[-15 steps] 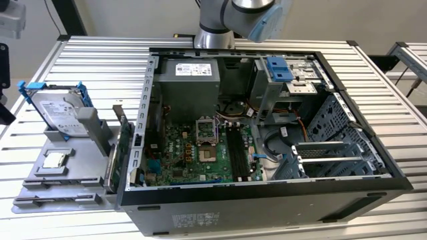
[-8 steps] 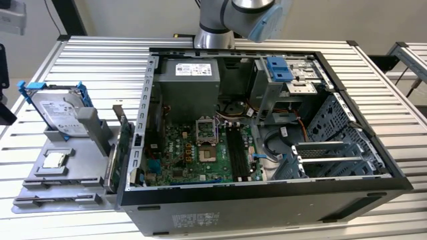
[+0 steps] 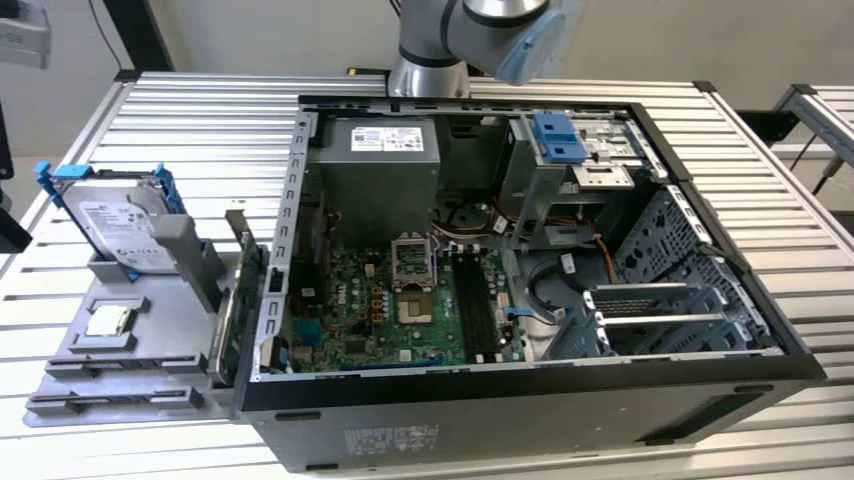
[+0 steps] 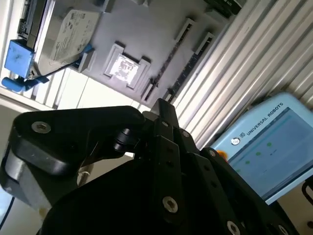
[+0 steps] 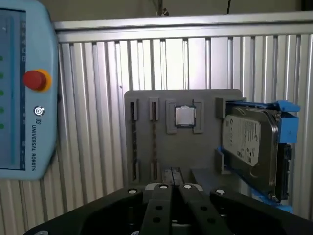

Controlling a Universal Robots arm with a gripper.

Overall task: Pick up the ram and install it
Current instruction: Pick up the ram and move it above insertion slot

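My gripper hangs high over the grey parts fixture, with its black fingers pressed together and nothing between them. Its tip also points at the fixture in the second wrist view. Two narrow slots on the fixture each show just a thin dark line. The ram is hidden or out of view. The open computer case lies on its side, with the motherboard's long dark memory slots facing up. The arm rises behind the case.
A hard drive in a blue frame and a processor chip sit on the fixture. A green circuit card stands beside the case wall. A teach pendant lies on the slatted table.
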